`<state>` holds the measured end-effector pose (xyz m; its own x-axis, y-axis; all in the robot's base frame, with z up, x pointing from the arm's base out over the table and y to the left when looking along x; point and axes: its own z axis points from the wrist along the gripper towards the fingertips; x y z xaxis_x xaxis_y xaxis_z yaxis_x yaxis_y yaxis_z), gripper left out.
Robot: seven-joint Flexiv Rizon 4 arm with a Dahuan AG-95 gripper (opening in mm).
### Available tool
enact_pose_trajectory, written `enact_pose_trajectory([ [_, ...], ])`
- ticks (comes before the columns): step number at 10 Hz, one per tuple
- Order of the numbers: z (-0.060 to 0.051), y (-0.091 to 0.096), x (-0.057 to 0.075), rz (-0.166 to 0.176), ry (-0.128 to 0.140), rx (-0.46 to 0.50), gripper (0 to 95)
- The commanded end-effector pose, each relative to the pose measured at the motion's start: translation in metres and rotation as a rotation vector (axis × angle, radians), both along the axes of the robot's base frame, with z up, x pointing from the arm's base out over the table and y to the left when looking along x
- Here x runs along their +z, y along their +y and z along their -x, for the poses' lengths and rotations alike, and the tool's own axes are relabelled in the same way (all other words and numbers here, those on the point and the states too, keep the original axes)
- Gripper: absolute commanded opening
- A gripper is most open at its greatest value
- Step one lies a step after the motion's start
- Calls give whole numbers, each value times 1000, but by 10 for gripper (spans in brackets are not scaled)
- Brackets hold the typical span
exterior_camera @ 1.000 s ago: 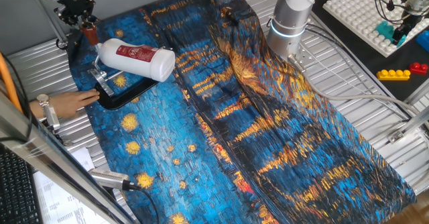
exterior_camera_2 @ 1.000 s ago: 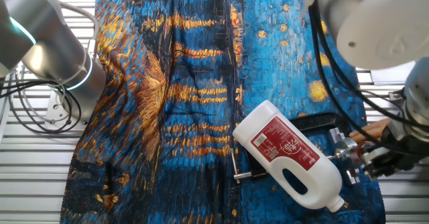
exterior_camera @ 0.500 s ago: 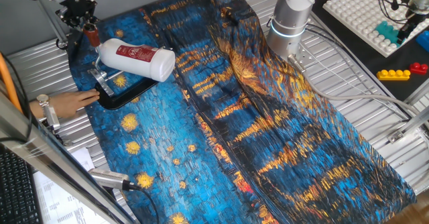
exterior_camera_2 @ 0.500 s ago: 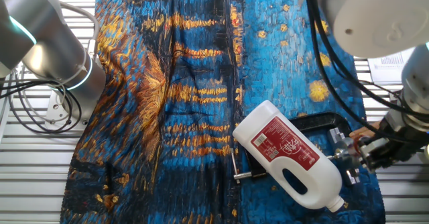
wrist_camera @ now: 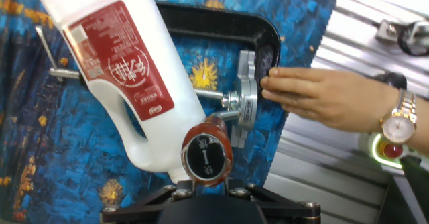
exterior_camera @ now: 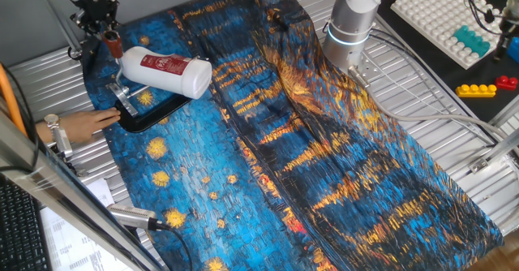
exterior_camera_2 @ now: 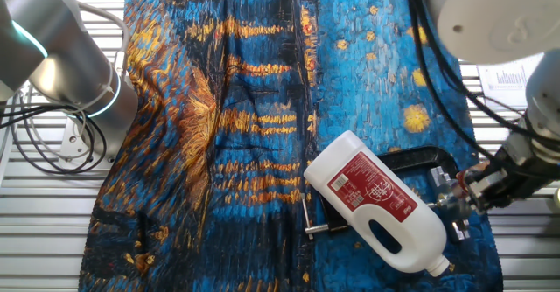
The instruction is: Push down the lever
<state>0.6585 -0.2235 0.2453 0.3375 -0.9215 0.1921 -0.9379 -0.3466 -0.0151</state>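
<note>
The lever's red-brown tip (wrist_camera: 208, 155) faces the hand camera end-on, right at my gripper (wrist_camera: 206, 184), whose jaws sit close on either side of it. In one fixed view the tip (exterior_camera: 109, 38) shows just below the gripper (exterior_camera: 99, 21) at the far left of the cloth. The other fixed view shows the gripper (exterior_camera_2: 486, 192) at the right edge. The lever belongs to a silver mechanism (wrist_camera: 245, 96) on a black clamp frame (wrist_camera: 221, 19). A white bottle with a red label (wrist_camera: 127, 70) lies on top of the frame.
A person's hand with a wristwatch (wrist_camera: 322, 96) presses on the clamp's end and also shows in one fixed view (exterior_camera: 77, 125). The blue-and-orange cloth (exterior_camera: 308, 141) covers the table. The arm's base (exterior_camera: 353, 27) stands at the back. A white pegboard (exterior_camera: 446, 19) lies at the right.
My gripper has shifted a little with the lever's tip, up in the other fixed view. The bottle, the clamp and the person's hand have stayed put.
</note>
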Motion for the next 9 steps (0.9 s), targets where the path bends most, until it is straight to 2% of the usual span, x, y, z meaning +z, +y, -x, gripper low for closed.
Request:
enact_pose_trajectory([
  [1, 2, 6, -1, -1, 4, 0, 190],
  [5, 8, 24, -1, -5, 12, -8, 190],
  [9, 13, 41, -7, -36, 24, -56, 190],
])
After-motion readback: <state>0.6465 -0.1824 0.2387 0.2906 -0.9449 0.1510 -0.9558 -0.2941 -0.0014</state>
